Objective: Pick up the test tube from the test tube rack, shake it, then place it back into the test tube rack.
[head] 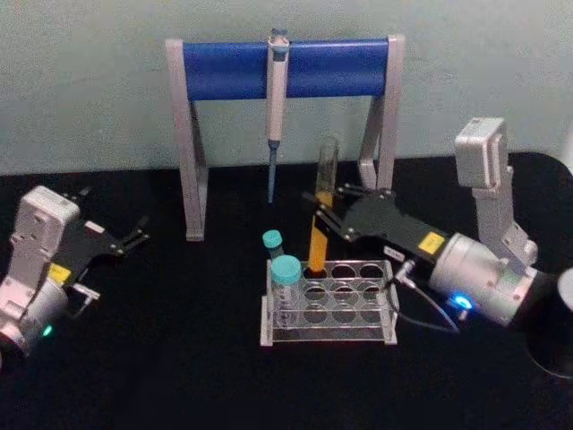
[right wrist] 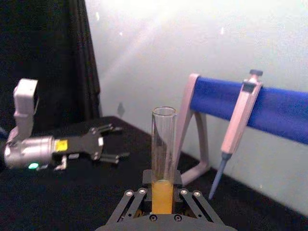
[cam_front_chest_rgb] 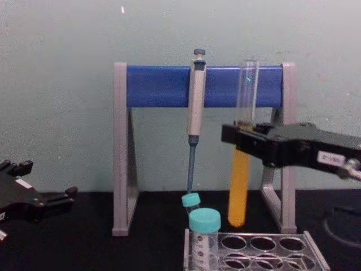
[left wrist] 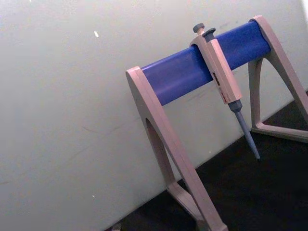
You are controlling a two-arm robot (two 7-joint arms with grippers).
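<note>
with the right gripper (head: 322,206) clamped on the uncapped tube (head: 319,242), upright just above the rack (head: 327,341), shake in small flicks so nothing spills, clear of vials (head: 285,273) and pipette (head: 277,81); left gripper (head: 115,211) idles aside, jaws spread.

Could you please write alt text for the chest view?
The right gripper holds the test tube, part-filled with orange-yellow liquid, upright above the test tube rack. A blue-barred pipette stand stands behind; the left gripper rests open at far left.
</note>
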